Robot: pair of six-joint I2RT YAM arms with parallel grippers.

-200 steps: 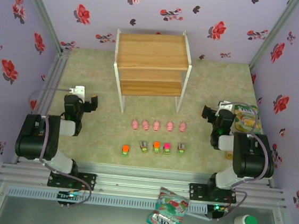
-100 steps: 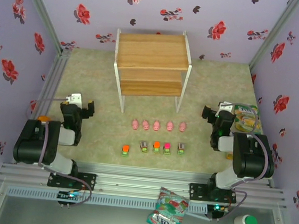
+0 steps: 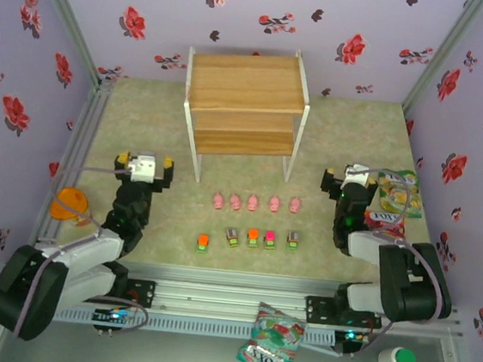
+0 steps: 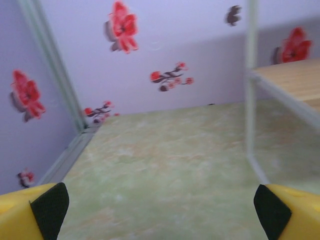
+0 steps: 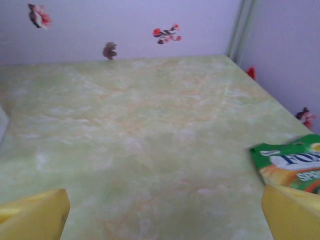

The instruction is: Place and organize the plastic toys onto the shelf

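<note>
**Shelf.** The shelf stands at the far centre of the worktop, its long side running left to right.

**Toys.** All ten lie on the worktop, on the near side of the shelf, in two left-to-right rows.
- Far row: five pink pigs, evenly spaced and not touching.
- Near row: five green-based blocks. Their tops, from left to right, are orange, grey, orange, pink and grey. The leftmost block sits slightly nearer than the other four and further apart from them.

**Left gripper**. It is left of the pig row and well apart from it. The jaws are spread wide with nothing between them. Its wrist view faces the far left corner, with a shelf leg and a board edge at the right.

**Right gripper**. It is right of the pig row and apart from it. The jaws are spread wide and empty. Its wrist view faces bare worktop.

**Other items.**
- A green bag lies just right of the right gripper, by the right wall.
- A second bag and a bottle lie beyond the near rail.
- An orange object sits at the left edge.
</note>
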